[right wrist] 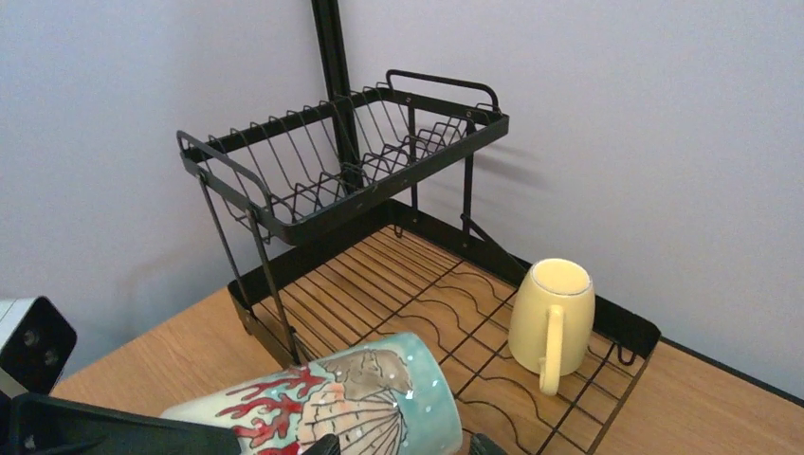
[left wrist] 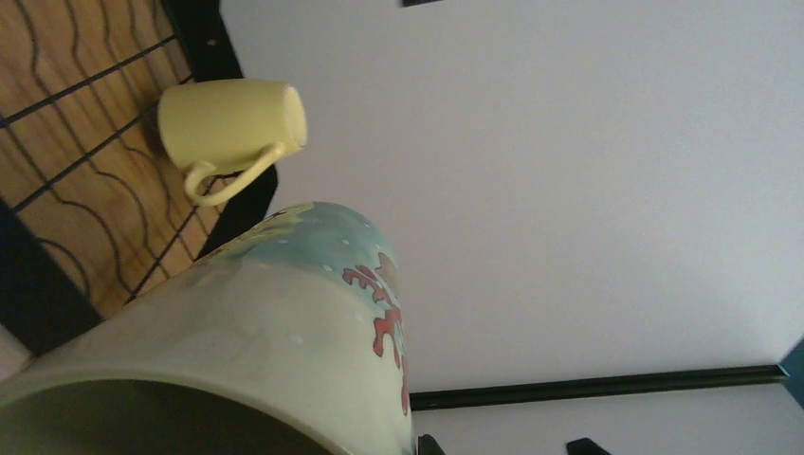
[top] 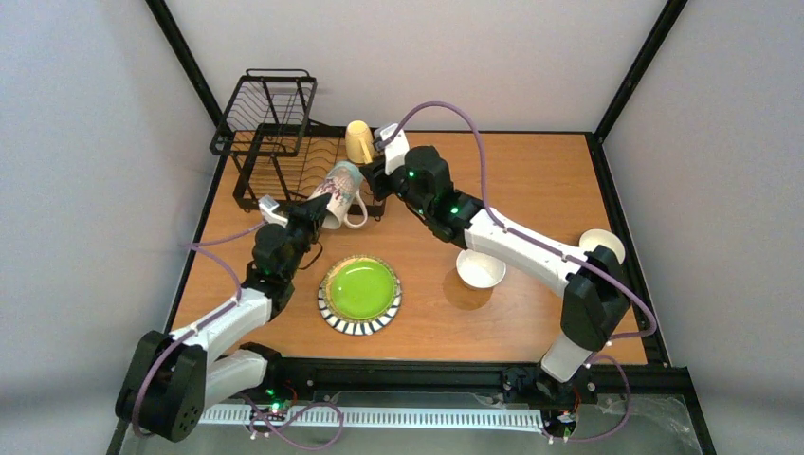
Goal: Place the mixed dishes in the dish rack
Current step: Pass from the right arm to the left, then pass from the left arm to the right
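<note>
With left arm outstretched, left gripper [top: 318, 213] clamps a tilted cup [top: 338, 187]; right arm angles across, right gripper [top: 377, 156] open beside a mug [top: 358, 142].

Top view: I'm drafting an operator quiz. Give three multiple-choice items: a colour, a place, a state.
1. The plate's centre is: A red; B blue; C green.
2. Where is the yellow mug? A on the plate; B on the rack's base; C in the rack's upper tier.
3. The shell mug is: A held tilted by the left end effector; B standing in the rack; C lying on the plate.
Answers: C, lime green inside a striped rim; B, it stands on the base wires; A, it hangs tilted in that grip.
</note>
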Motion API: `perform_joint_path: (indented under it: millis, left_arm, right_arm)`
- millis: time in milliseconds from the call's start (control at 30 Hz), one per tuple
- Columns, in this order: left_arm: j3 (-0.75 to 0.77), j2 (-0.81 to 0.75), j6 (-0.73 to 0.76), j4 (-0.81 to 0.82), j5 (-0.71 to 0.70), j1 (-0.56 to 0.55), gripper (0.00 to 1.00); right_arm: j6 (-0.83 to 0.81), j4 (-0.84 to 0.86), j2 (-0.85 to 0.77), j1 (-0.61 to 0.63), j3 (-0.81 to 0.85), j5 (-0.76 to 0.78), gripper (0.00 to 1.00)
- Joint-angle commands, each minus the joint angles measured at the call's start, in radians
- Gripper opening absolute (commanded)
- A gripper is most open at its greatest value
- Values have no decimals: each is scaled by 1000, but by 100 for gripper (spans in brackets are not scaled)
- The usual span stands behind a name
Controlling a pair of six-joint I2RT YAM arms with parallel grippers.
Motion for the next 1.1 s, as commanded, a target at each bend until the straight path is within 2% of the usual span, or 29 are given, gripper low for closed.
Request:
perform_joint_path:
  millis: [0, 167, 333, 500, 633, 767, 1067]
  left_arm:
    - [38, -85, 48, 188, 17, 4, 0]
    - [48, -175, 73, 190, 98, 40, 0]
    - [62, -261, 42, 198, 275, 131, 0]
    - [157, -255, 27, 194, 457, 151, 0]
    - [241, -223, 14, 202, 607, 151, 0]
    - [291, -214, 9, 200, 673, 150, 0]
    - [298, -207, -4, 216, 705, 150, 0]
  right_arm:
    - [27, -41, -41, -20, -20, -56, 81]
    - [70, -102, -114, -90, -41, -223, 90]
    - [98, -139, -181, -181, -56, -447, 95]
    - [76, -246, -148, -234, 16, -701, 98]
    - [101, -227, -124, -250, 22, -868, 99]
    - [116, -208, -109, -251, 25, -946, 99]
    - [139, -185, -125, -254, 15, -1022, 99]
